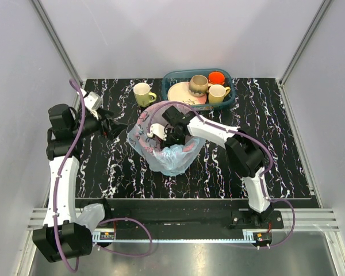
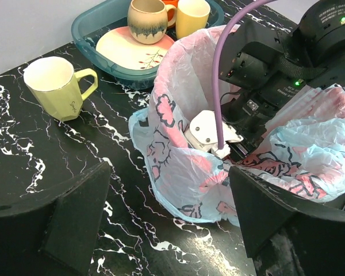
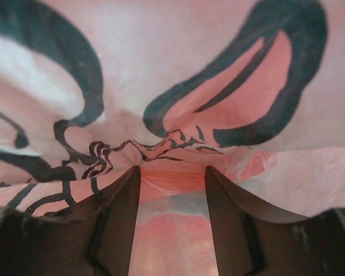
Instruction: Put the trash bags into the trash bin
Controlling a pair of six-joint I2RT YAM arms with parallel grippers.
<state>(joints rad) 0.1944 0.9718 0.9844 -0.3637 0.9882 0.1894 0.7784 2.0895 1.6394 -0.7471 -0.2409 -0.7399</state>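
**As the bag [image 1: 172, 158] stands open, the right gripper [image 3: 172, 169] is seen inside**

The bag is placed at the middle of the table [image 1: 276, 144], just before the tray [image 1: 171, 76]. Film is pressed against the right fingers [image 3: 115, 218], which are parted. The left gripper [image 1: 111, 125] is held wide beside the bag, without contact.

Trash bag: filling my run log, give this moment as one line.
trash bag: spread open | right pincer: open, inside bag | left pincer: open, clear of bag
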